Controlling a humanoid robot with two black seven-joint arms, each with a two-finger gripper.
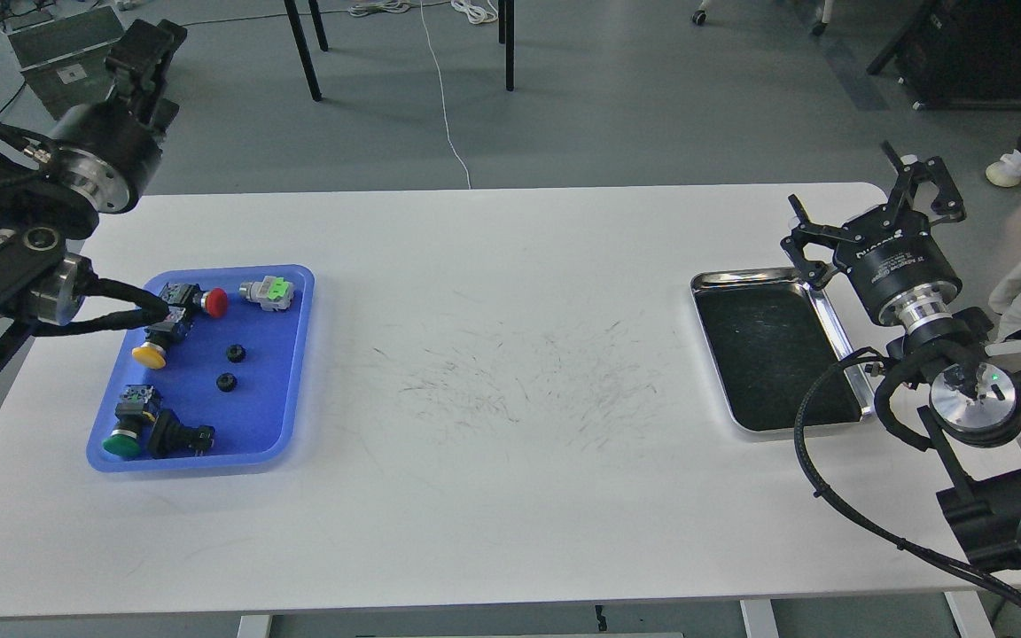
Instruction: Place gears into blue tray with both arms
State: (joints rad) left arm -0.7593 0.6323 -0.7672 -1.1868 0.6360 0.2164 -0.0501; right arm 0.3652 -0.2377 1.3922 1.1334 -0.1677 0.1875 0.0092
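Note:
Two gears, tiny black toothed discs, lie inside the blue tray (284, 390) on the left of the table: one gear (235, 354) sits a little above the other gear (227, 382). My left gripper (149, 46) is raised high beyond the table's far left corner, well clear of the tray. It is dark and seen end-on, so its fingers cannot be told apart. My right gripper (869, 202) hovers open over the table's right side, just past the steel tray's far right corner, with nothing between its fingers.
The blue tray also holds push-button switches: red (214, 302), green-and-grey (267, 291), yellow (149, 354), green-capped (123, 440) and black (179, 436). A shiny steel tray (745, 275) with a dark inside lies at the right. A green crate (76, 55) stands on the floor behind.

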